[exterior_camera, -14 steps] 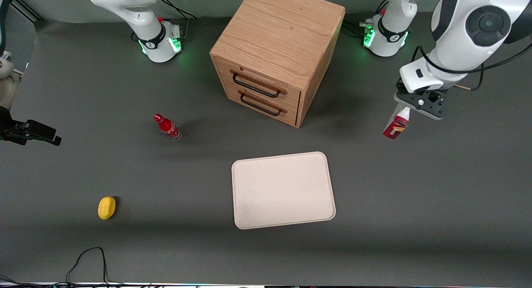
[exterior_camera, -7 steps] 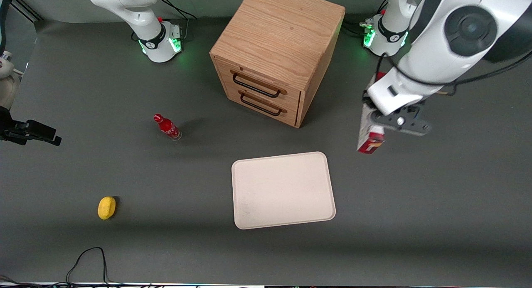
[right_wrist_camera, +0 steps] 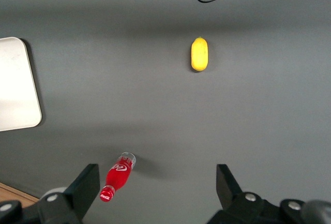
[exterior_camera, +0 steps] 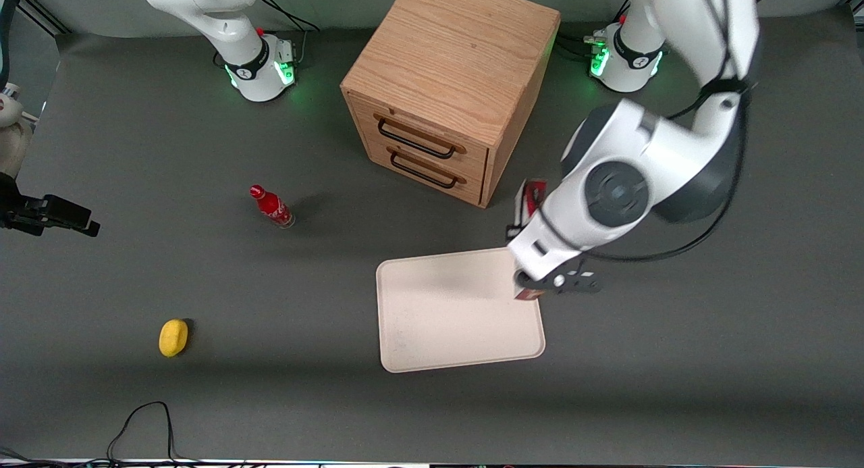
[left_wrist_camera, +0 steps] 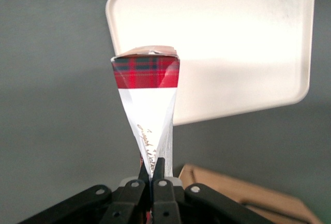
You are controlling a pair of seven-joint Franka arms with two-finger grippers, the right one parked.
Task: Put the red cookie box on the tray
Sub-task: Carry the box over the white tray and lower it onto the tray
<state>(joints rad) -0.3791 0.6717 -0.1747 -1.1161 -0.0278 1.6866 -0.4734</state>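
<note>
My left gripper (exterior_camera: 542, 283) is shut on the red cookie box (exterior_camera: 530, 192) and holds it in the air over the edge of the cream tray (exterior_camera: 439, 313) that faces the working arm's end. In the left wrist view the fingers (left_wrist_camera: 159, 168) pinch the flattened white middle of the box (left_wrist_camera: 147, 87). Its red tartan end hangs over a corner of the tray (left_wrist_camera: 232, 43). In the front view the arm hides most of the box.
A wooden drawer cabinet (exterior_camera: 445, 83) stands farther from the front camera than the tray; its corner shows in the left wrist view (left_wrist_camera: 243, 195). A small red bottle (exterior_camera: 271, 206) and a yellow lemon-like object (exterior_camera: 173, 337) lie toward the parked arm's end.
My left gripper has carried the box from the working arm's end of the table toward the tray and nearer to the front camera; it now hangs over the tray's edge.
</note>
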